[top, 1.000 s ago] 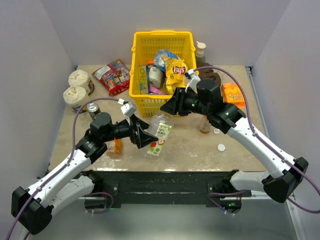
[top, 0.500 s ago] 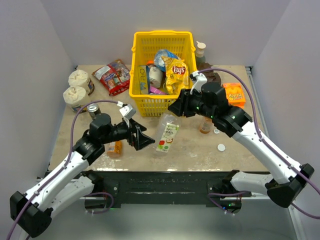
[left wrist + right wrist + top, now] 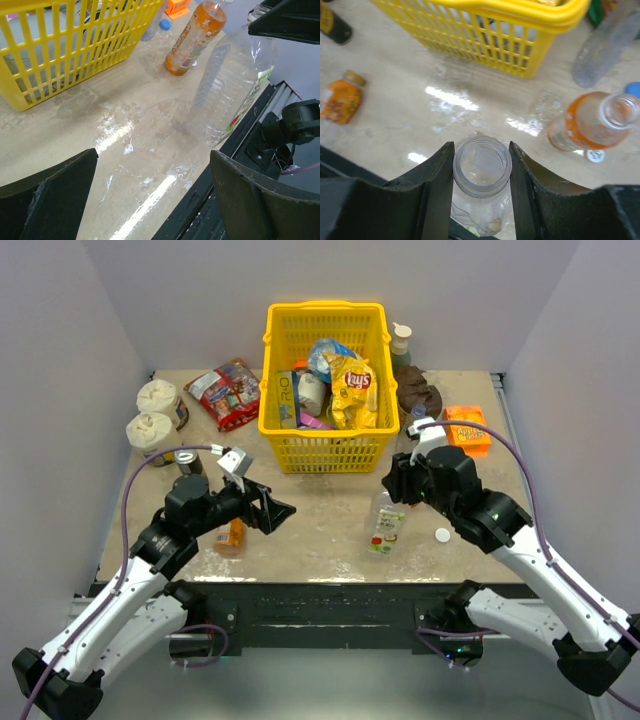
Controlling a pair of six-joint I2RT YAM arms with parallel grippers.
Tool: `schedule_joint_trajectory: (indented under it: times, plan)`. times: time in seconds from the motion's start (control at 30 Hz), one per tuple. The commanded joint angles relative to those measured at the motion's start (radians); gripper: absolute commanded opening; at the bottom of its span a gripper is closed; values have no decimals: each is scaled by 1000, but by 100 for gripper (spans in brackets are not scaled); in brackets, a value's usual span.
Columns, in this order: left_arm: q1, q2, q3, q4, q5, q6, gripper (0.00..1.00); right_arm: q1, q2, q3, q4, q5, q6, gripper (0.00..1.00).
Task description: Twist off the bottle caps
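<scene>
While the right jaws clamp the uncapped clear bottle (image 3: 481, 165), seemingly tilted, the left jaws stand wide open.

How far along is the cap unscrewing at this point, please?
Done: the clear bottle in the right gripper has an open neck, as does the tall orange bottle; a white cap lies loose. In hand: that clear bottle; the left gripper is open. Left: the small orange juice bottle has its cap on; the second clear bottle I cannot judge.
</scene>
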Motion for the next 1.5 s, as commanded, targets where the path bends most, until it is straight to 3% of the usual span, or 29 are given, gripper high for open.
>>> schedule_joint_trajectory:
  times: [0.0, 0.4, 0.7, 1.03, 1.33, 1.47]
  plan:
    - [9, -8, 26, -1, -52, 17, 100, 2, -74, -57, 52, 179, -106, 0]
    - [10, -15, 15, 16, -53, 12, 100, 4, -160, -227, 132, 325, -193, 0]
    - [9, -6, 20, 22, -41, 23, 100, 2, -186, -226, 118, 317, -203, 2]
    - [9, -3, 22, 22, -30, 34, 100, 2, -201, -206, 52, 316, -144, 48]
    - [10, -8, 20, -1, -32, 57, 100, 2, -197, -198, 34, 307, -134, 62]
    - [10, -3, 19, -25, -62, 57, 100, 4, -207, -197, 34, 308, -126, 74]
